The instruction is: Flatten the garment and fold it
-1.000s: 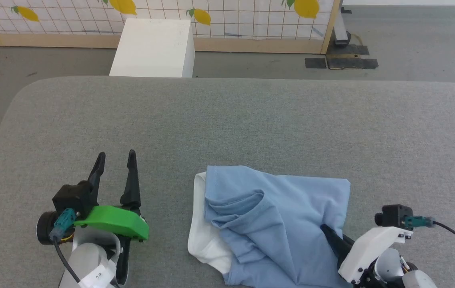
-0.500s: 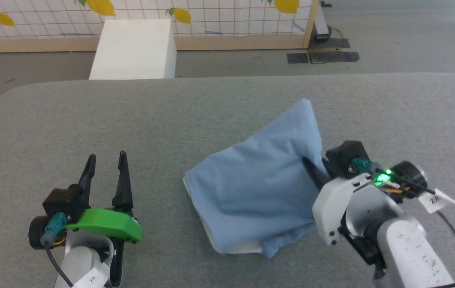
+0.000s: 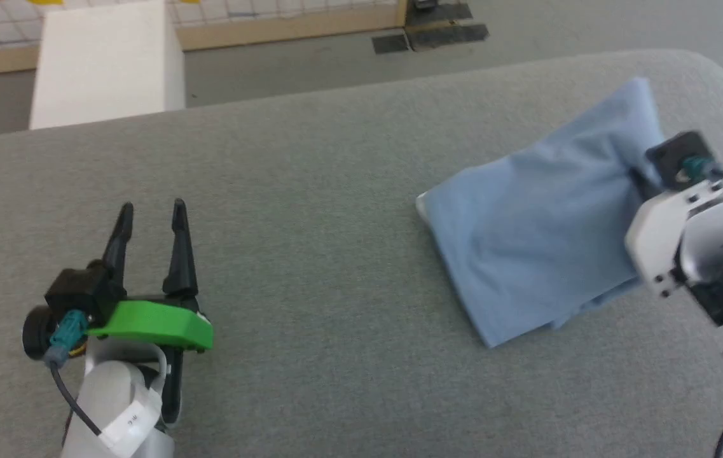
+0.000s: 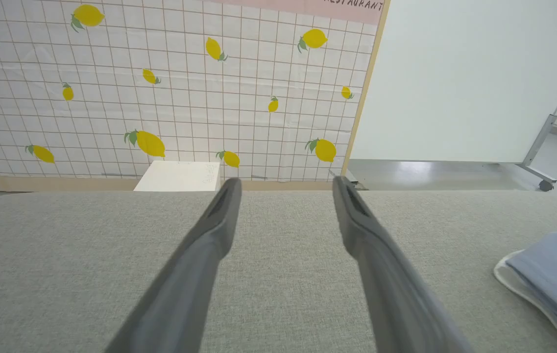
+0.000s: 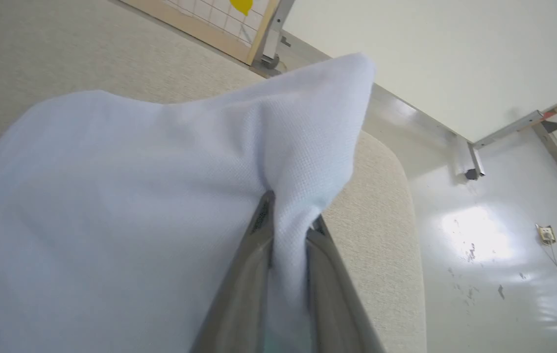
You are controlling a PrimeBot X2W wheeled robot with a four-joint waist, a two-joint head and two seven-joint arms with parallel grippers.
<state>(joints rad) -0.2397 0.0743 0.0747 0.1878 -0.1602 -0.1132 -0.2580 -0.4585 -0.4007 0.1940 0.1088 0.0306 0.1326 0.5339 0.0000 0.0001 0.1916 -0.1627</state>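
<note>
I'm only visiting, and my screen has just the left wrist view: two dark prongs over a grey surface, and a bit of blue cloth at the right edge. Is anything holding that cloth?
Observer: Yes. The right end effector is shut on a fold of the light blue knit garment.
Operator: So is it lying flat?
Observer: No. The pinched part stands up in a peak, and the lower edge rests on the grey table.
Operator: And my two prongs, what are they part of?
Observer: They are the fingers of the left end effector. In the head view a green cover sits just behind them.
</note>
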